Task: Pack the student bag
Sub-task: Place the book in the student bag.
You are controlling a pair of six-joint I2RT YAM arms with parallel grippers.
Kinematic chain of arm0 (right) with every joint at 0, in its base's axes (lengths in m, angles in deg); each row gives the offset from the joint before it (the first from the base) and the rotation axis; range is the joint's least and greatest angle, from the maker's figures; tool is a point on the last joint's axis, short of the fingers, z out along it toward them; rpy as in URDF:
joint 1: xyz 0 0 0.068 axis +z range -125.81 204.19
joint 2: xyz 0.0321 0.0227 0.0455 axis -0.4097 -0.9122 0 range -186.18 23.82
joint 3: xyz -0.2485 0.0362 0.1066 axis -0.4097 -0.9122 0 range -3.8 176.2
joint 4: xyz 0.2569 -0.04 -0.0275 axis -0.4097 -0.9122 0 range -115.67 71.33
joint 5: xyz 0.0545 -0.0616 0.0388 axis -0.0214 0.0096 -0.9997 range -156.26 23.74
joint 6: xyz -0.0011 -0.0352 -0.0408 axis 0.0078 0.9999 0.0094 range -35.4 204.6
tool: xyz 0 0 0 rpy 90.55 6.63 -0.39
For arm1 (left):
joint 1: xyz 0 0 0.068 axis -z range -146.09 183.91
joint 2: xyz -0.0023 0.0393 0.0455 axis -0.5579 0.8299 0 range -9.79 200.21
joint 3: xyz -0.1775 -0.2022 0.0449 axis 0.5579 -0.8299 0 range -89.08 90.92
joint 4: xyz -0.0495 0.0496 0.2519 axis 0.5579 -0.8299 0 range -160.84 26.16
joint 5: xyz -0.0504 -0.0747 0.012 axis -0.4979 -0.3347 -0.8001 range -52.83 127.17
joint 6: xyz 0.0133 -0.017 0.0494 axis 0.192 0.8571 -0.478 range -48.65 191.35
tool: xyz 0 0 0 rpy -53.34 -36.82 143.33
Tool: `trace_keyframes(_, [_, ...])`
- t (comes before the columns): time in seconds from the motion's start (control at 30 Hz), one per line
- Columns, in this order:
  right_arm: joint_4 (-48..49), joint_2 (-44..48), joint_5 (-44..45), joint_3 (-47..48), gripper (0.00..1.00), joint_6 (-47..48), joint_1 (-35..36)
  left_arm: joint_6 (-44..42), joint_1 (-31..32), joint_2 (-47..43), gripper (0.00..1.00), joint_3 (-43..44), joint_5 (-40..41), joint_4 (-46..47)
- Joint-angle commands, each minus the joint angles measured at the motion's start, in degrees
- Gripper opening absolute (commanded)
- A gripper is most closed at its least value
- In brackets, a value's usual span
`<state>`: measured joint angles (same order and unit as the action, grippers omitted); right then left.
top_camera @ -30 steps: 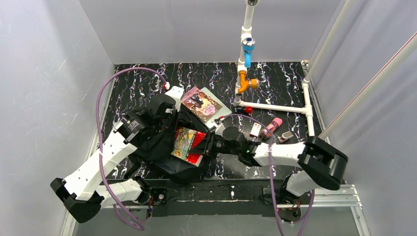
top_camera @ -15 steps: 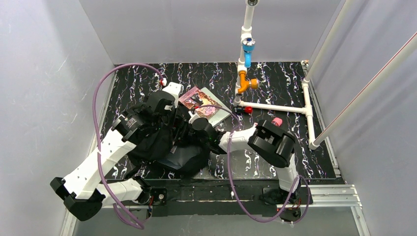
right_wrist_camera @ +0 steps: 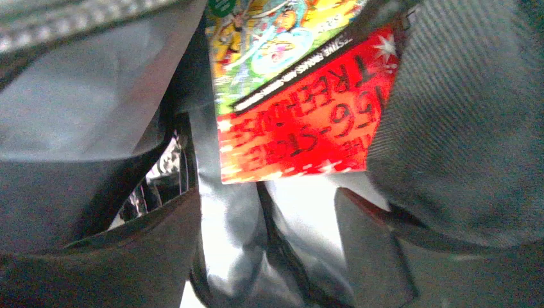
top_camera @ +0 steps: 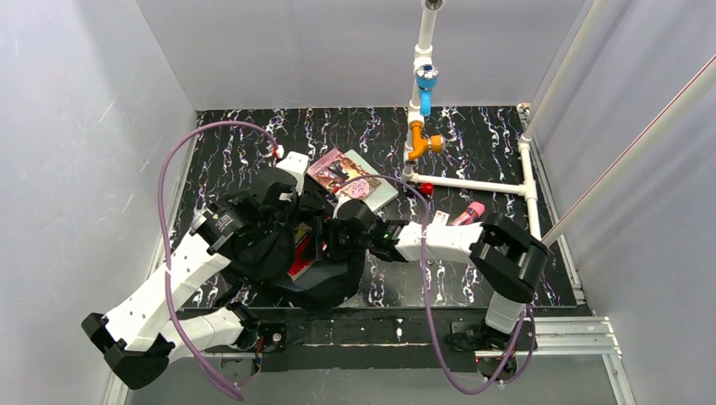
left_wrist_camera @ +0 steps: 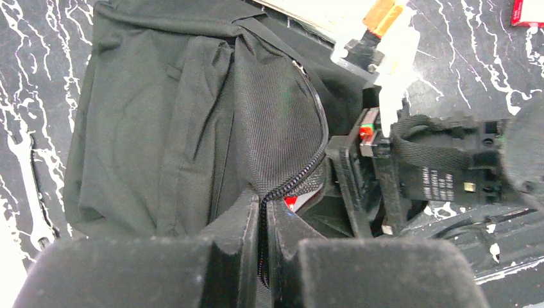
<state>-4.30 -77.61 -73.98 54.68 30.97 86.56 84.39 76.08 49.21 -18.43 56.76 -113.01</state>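
Change vs. one second ago: the right gripper [top_camera: 326, 243] then held the book [right_wrist_camera: 289, 128] flat over the mouth of the student bag [top_camera: 325, 283]. The whole cover was in view and the elbow was out at 3 o'clock of the table [top_camera: 228, 152]. Half a second ago the arm had folded in over the bag.

Now the book sits down in the opening, and from above only a yellow-and-red strip shows. The right fingers [right_wrist_camera: 147, 250] have gone from clamped to spread wide with nothing between them. The book's lower edge lies just beyond the tips: released.

Left gripper [left_wrist_camera: 263, 215]: unchanged, clenched on the bag fabric right at the zipper [left_wrist_camera: 324, 138]. The left arm has shifted only slightly.

Bag position: on the table at about 8 o'clock of its centre, between the two arms. The right gripper enters from the bag's 3 o'clock.

Materials, textures, shapes:
- Bag: soft black woven fabric, coarse-ribbed on the flap, smoother and creased on the body. The coil zipper runs in a curve. The lining [right_wrist_camera: 77, 96] is smooth grey with a slight sheen.
- Book: thin, rectangular, glossy. Cartoon art sits above a red band with dark lettering.
- Table: black with white marbled veins.
- At the bag's 1 o'clock: a pink-covered book [top_camera: 342, 171] lying on a flat grey slab [top_camera: 382, 196].
- At 12 to 2 o'clock of the table: a white pipe frame [top_camera: 469, 184] of round tube, with an orange fitting [top_camera: 420, 142] and a blue fitting [top_camera: 425, 91].
- Pink object [top_camera: 474, 208]: near the pipe, too small to identify.
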Motion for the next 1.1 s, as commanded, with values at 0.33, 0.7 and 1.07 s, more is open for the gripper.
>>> trace_keyframes(0.33, [-4.4,-8.94,-0.83,9.64,0.52,9.03,0.41,3.61,-0.02,-3.92,0.0,-3.82,-5.17,5.92])
trace_keyframes(0.7, [-3.47,-7.04,4.09,10.12,0.76,12.8,0.47,4.38,0.01,-5.11,0.0,-5.19,-4.41,5.83])
trace_keyframes(1.07, [-24.26,14.97,8.25,2.54,0.96,21.54,-0.05,8.0,0.01,-4.83,0.0,-12.55,0.14,7.55])
